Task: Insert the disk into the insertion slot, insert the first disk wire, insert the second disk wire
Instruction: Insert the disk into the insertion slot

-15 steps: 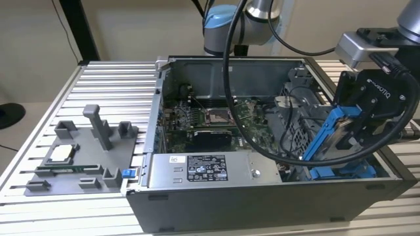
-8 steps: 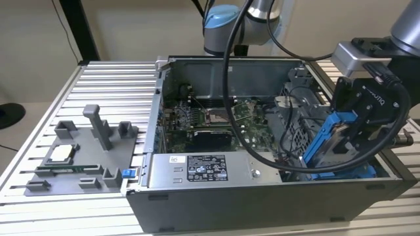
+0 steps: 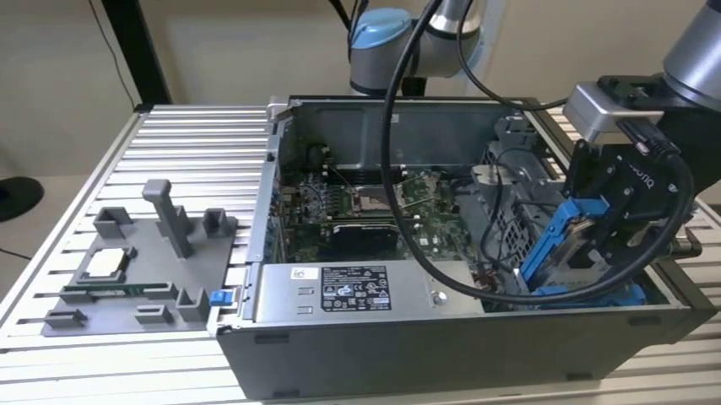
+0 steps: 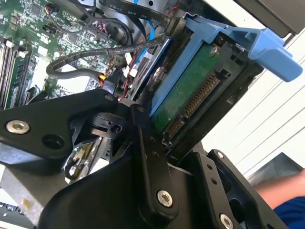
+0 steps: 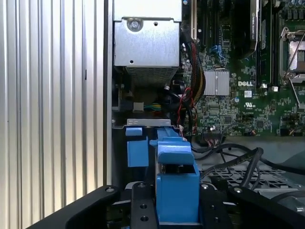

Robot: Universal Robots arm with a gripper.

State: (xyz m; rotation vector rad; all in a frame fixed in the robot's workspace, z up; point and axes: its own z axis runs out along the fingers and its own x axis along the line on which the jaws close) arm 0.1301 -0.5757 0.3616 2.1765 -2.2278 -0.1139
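Beside the computer case (image 3: 451,354), toward the exterior view's left, a grey parts tray (image 3: 135,278) lies on the slatted surface (image 3: 192,143). Inside the case, a power-supply box (image 3: 355,295) sits against the near wall, with the circuit board (image 3: 372,202) behind it. At the case's end toward the exterior view's right, the gripper (image 3: 593,243) has its fingers (image 3: 623,243) clenched on the disk (image 3: 560,240). The disk stands tilted on edge, its lower end at the insertion slot (image 3: 614,297); whether they touch, I cannot tell.

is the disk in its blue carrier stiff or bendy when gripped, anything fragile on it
The disk likely stays rigid: metal body in a moulded blue frame. Its bare green circuit board and connector pins look fragile. The thin blue tab may flex.
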